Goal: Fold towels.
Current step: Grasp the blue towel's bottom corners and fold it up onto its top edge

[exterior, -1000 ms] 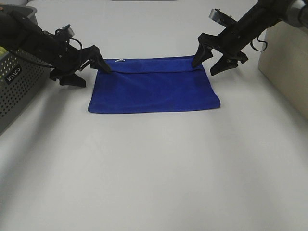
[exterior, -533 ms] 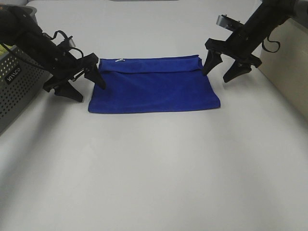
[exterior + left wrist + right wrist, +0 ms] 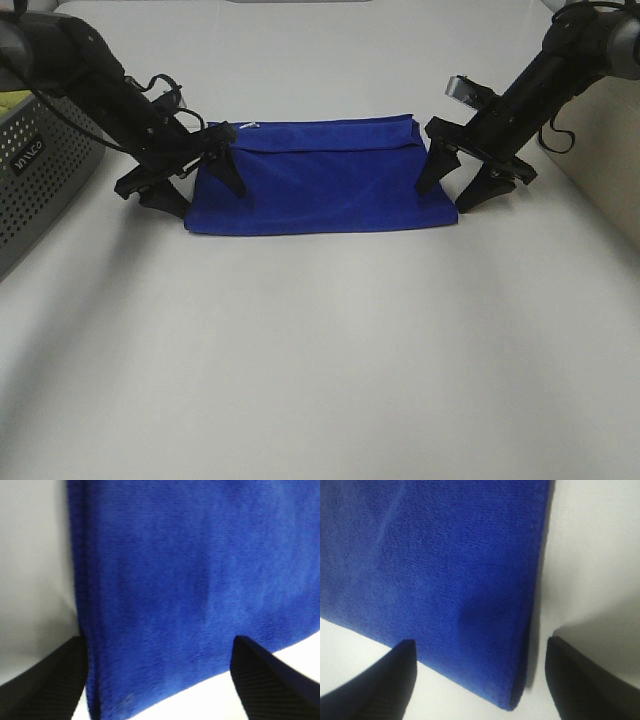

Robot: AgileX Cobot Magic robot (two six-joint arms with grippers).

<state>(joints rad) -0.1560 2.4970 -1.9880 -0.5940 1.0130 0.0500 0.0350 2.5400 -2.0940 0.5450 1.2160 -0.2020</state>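
The royal-blue towel [image 3: 320, 175] lies folded flat on the white table, with a narrow flap along its far edge and a small white tag [image 3: 250, 125] at the far left. My left gripper [image 3: 205, 195] stands open over the towel's near left corner, one finger on each side of the left edge. The left wrist view shows the towel [image 3: 190, 580] filling the space between the left gripper's [image 3: 160, 690] fingers. My right gripper [image 3: 445, 197] is open astride the near right corner. In the right wrist view the towel's [image 3: 435, 565] corner sits between the right gripper's [image 3: 480, 685] fingers. Neither holds cloth.
A grey perforated basket [image 3: 40, 170] stands at the left edge with a yellow-green cloth [image 3: 10, 100] inside. A beige box [image 3: 600, 130] sits at the far right. White tabletop [image 3: 320, 350] stretches in front of the towel.
Both grippers have moved from the towel's far corners toward me along its side edges, and now straddle the near corners. The towel has not shifted.
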